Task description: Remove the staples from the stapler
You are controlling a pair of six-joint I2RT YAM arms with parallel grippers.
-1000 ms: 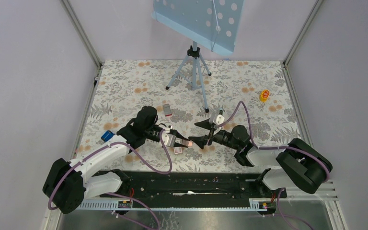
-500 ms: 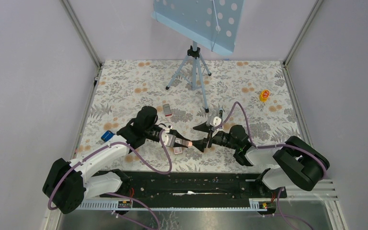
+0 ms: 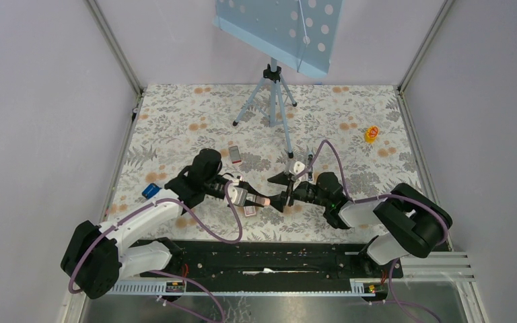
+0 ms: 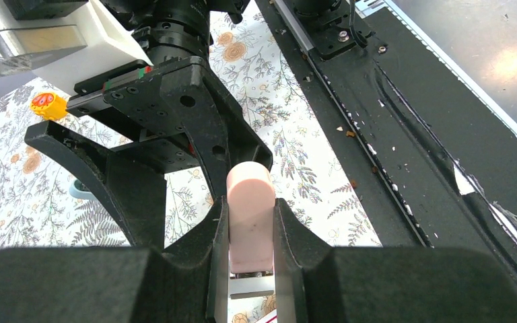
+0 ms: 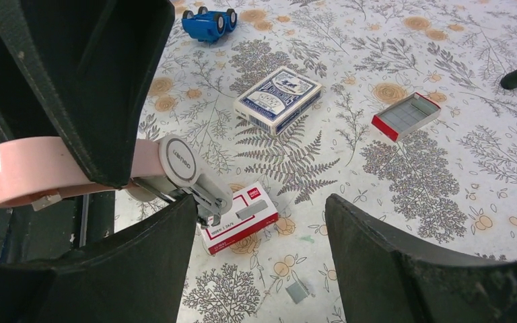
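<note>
**Pink stapler pinched by the left gripper, right gripper spread before it**

A table with a grey floral cloth [image 3: 175, 121] fills a cell with pale walls. At the far side a grey tripod [image 3: 274, 101] carries a light blue perforated board [image 3: 279, 27]. Near the middle of the cloth the two arms meet tip to tip.

The left gripper [image 3: 254, 200] is pressed together on the narrow pale pink stapler [image 4: 250, 219], one finger on each long side. It holds the stapler clear of the cloth, the rounded end pointing at the right arm. In the right wrist view the stapler is hinged open: the pink top lies level and the grey metal inner part [image 5: 205, 195] slopes down from a round white hinge disc.

The right gripper [image 3: 274, 190] has its jaws spread wide and holds nothing. Its fingers stand just in front of the stapler's rounded end; whether one touches it I cannot tell.

Below the stapler lies a small closed red-and-white box [image 5: 239, 219]. Near it lies a small grey piece [image 5: 297, 291]; what it is I cannot tell. Further off are a blue-and-white card box [image 5: 279, 97], an open red tray with grey content [image 5: 407, 116] and a blue toy car [image 5: 209, 23]. A yellow-orange round object [image 3: 371, 134] sits near the far right edge.
</note>
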